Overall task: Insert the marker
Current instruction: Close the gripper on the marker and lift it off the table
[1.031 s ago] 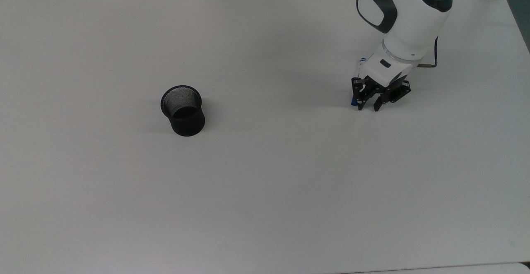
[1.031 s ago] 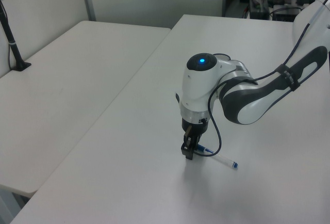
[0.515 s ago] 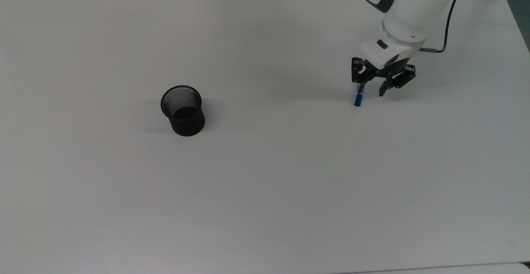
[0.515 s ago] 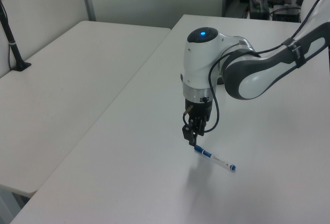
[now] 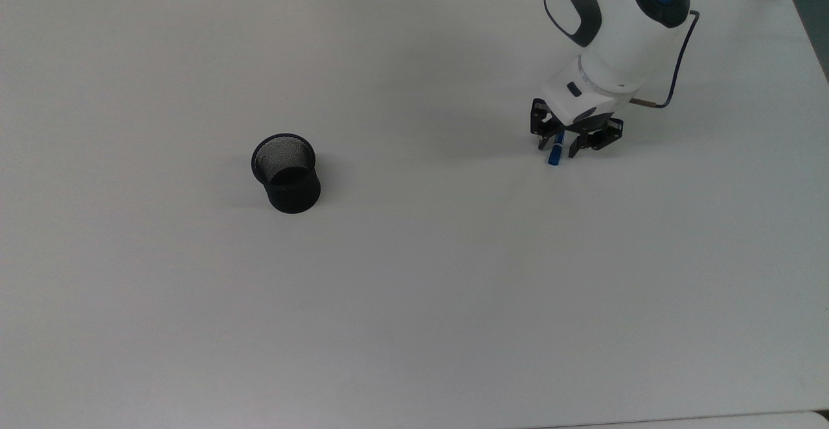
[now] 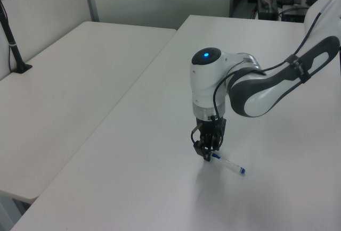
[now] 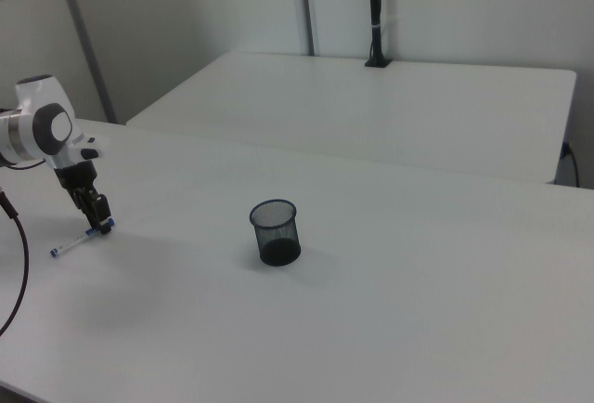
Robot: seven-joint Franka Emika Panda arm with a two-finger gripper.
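White-barrelled marker (image 6: 226, 163) with a blue cap lies on the white table (image 5: 414, 286), upper right of the top view; the black two-finger gripper (image 5: 557, 148) straddles its cap, fingers spread; the black mesh cup (image 5: 285, 173) stands left of centre

Plain white surface (image 5: 414, 299), matte, unpatterned, with soft grey shadows. Black mesh cup (image 5: 285, 173) at the top view's left, fine see-through weave, solid dark rim and base. White-barrelled marker (image 6: 226, 163) with blue cap (image 5: 555, 155), small blue end tip and a blue label along the barrel. Black hand (image 5: 557, 149) at the top view's right, under a glossy white arm (image 5: 615, 34) with dark grey panels and one glowing blue light. Thin dark cable (image 5: 679, 66) looping beside the white wrist. Second white tabletop (image 7: 371, 106) farther off in the right view, with a black post (image 7: 374, 13) against pale grey wall panels.
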